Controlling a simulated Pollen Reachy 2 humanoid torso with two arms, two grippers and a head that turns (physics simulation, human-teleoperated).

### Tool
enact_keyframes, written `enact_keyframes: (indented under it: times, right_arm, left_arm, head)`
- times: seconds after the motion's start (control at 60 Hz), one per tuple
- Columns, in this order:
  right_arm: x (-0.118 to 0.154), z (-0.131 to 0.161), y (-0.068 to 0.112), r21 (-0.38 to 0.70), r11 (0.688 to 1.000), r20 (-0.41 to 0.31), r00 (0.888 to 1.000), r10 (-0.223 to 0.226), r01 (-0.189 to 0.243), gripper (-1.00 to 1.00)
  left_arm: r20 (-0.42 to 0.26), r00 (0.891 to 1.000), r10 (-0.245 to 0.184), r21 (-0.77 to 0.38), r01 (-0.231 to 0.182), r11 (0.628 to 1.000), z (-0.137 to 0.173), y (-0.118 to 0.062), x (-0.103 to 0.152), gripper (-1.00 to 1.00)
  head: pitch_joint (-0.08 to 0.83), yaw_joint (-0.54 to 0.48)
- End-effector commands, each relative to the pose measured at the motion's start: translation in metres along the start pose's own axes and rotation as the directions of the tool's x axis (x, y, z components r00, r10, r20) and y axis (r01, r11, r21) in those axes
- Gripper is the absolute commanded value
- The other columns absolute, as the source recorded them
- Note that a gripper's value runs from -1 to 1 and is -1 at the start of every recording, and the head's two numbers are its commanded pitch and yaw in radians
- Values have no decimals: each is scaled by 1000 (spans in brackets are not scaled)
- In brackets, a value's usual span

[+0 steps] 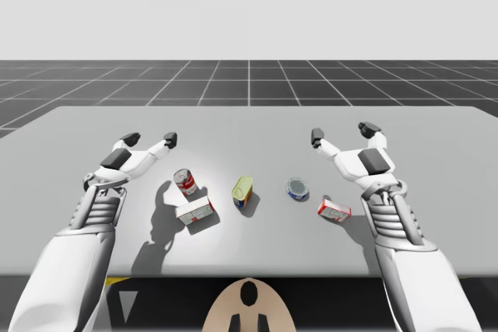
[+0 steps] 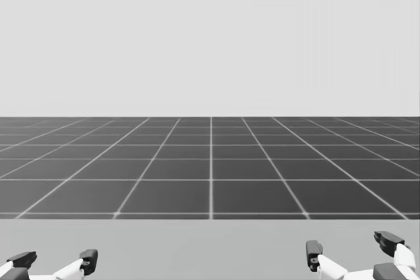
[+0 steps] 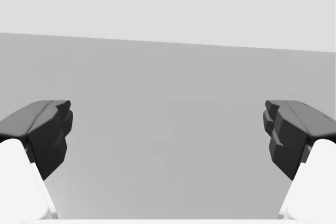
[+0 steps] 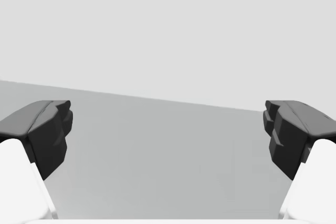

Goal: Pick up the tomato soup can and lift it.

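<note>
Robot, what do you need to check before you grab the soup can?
1. My left hand open and empty: ok.
2. The red and white can standing on the table: ok.
3. My left hand at the can: not ok, it is farther out on the table, apart from it.
4. The red and white box clear of the can: cannot tell, it sits very close.
5. My right hand out of the way: ok.
</note>
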Motion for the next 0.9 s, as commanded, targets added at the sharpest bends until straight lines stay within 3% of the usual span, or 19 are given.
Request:
enact_keyframes:
  times: [0.017, 0.15, 0.267, 0.65, 0.9]
  right_arm:
    - [-1, 1, 1, -37, 999, 21, 1000, -7, 8, -1000]
    - [1, 0, 2, 16, 1000, -8, 1000, -15, 15, -1000]
    - [1, 0, 2, -6, 1000, -5, 1000, -16, 16, -1000]
    - [-1, -3, 1, -19, 1000, -12, 1000, -19, 18, -1000]
    - [-2, -4, 0, -17, 1000, -17, 1000, -17, 17, -1000]
  left_arm:
    - [1, 1000, 1, 3, -1, 1000, 1, 0, 1, -1000]
    - [3, 1000, 0, 4, 0, 1000, 1, 0, 1, -1000]
    - [3, 1000, 2, 0, -2, 1000, 2, 0, 1, -1000]
    - [28, 1000, -12, -13, 13, 1000, 2, 0, 1, -1000]
    - [44, 998, -38, -14, 38, 999, 2, -3, 0, -1000]
  head:
    - [-8, 3]
    - [19, 1]
    - [70, -10]
    - [334, -3]
    - [486, 58]
